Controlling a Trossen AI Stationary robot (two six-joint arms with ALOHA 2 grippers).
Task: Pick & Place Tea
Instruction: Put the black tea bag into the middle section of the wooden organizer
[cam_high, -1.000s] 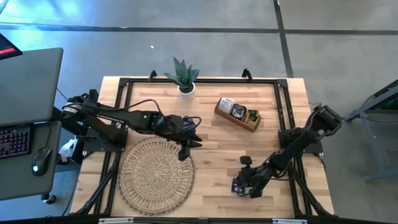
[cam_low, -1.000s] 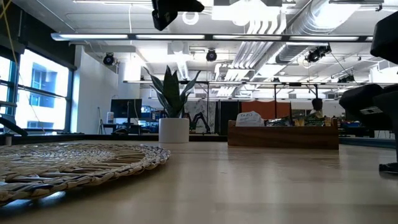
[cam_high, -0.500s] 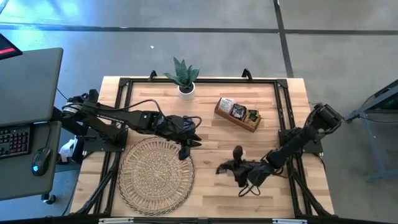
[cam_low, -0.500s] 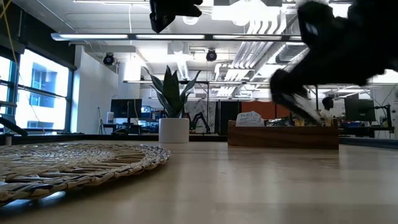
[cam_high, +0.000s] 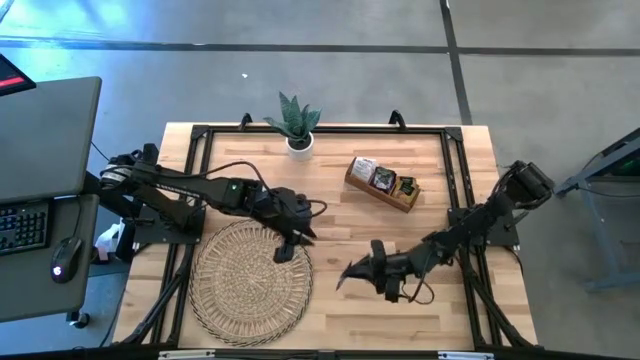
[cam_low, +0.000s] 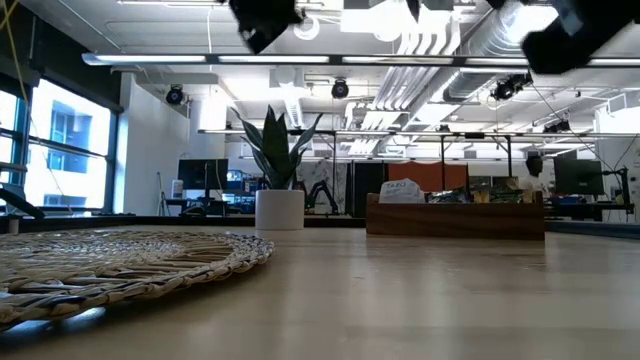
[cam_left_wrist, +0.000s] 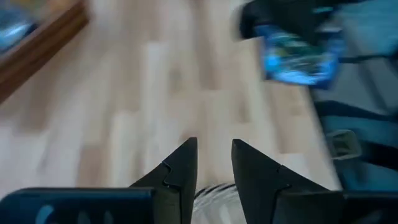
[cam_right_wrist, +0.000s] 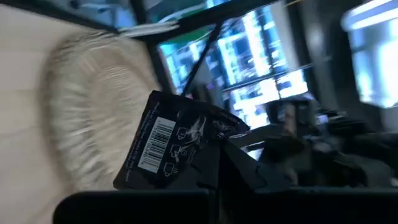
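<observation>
Right gripper: extended over the bare wood of the table, between the woven mat and the right arm's base. Jaws clenched on one dark tea sachet; the right wrist view shows its black face with a white barcode panel, pinched at one edge and tilted. In the high view the sachet appears only as a small dark sliver at the fingertips, raised off the table as far as can be judged.

Left gripper: over the far-right edge of the woven mat. Jaws released, a narrow gap between the two dark fingers, nothing between them.

Wooden tray: far side of the table, right of centre, holding further sachets, well apart from both grippers.

Potted plant: far edge, in a white pot.
</observation>
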